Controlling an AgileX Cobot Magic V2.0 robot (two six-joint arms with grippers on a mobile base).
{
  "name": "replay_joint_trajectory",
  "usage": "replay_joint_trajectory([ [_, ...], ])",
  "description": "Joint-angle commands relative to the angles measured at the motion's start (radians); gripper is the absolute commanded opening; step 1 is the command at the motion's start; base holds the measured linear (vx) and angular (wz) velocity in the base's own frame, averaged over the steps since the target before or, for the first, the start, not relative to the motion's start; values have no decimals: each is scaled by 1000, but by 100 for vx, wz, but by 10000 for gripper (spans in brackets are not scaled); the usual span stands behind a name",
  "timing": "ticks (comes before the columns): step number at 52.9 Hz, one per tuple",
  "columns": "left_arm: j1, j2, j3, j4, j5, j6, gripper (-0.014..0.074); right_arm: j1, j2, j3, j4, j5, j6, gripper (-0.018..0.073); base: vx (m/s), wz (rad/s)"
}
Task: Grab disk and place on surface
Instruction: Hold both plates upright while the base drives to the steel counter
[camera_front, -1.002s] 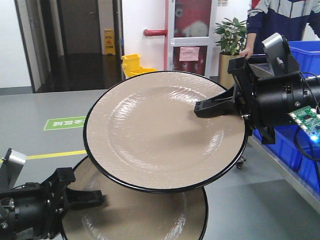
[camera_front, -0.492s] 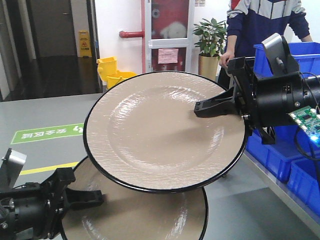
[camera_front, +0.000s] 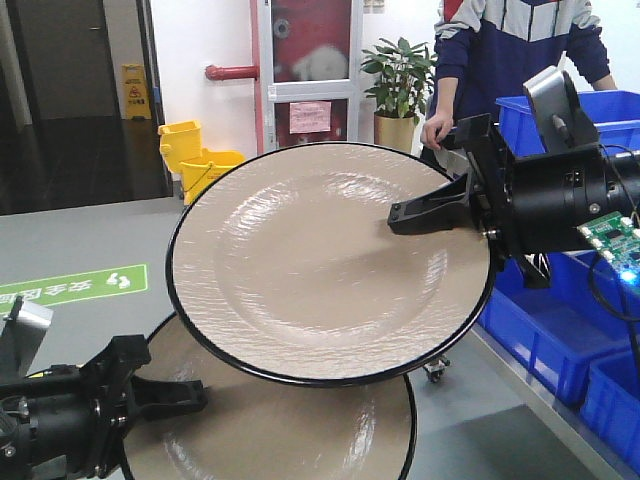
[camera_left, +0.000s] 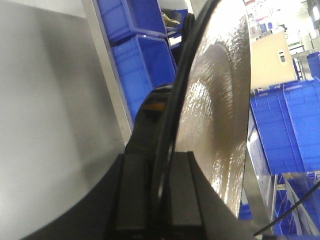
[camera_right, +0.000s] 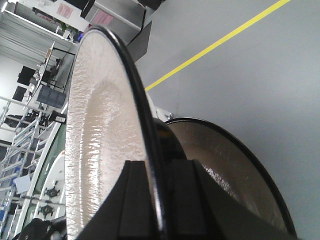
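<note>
1. Everything behind the arms has slid leftward in the front view over the last second. The yellow mop bucket (camera_front: 200, 160), the potted green plant (camera_front: 397, 75) and the person in a navy and grey top (camera_front: 505, 45) now sit further left. The base seems to be turning or rolling, while both arms keep their pose.
2. The right gripper (camera_front: 402, 217) is clamped on the rim of the large round beige disk with a black edge (camera_front: 320, 260), held high and tilted toward the camera. Its wrist view shows that rim pinched between the black fingers (camera_right: 137, 200).
3. The left gripper (camera_front: 196, 397) is closed on a second beige black-edged disk (camera_front: 280, 430), carried lower and partly hidden under the first.
4. I take this as the carrying step: both disks are grabbed and in the air, neither set down. The dark glossy tabletop shows in no view, only grey floor (camera_front: 80, 230) and blue plastic crates (camera_front: 545, 320).
5. Next, the table must come under the arms. Then each disk wants levelling and lowering flat before its jaws let go, probably the lower one first so the rims do not knock.
</note>
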Motion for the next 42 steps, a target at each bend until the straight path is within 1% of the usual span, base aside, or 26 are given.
replay_joint_trajectory([
  [1,-6,-27,-36,-101,12,-5,1,-4,-42,-41,127,-53,5,-8,42,-8],
  [24,-6,-27,-36,-101,12,-5,1,-4,-42,-41,127,-54,5,-8,42,-16],
  [33,-6,-27,-36,-101,12,-5,1,-4,-42,-41,127,-54,5,-8,40,-42],
  [42,-6,-27,-36,-101,12,-5,1,-4,-42,-41,127,-54,5,-8,39,-60],
])
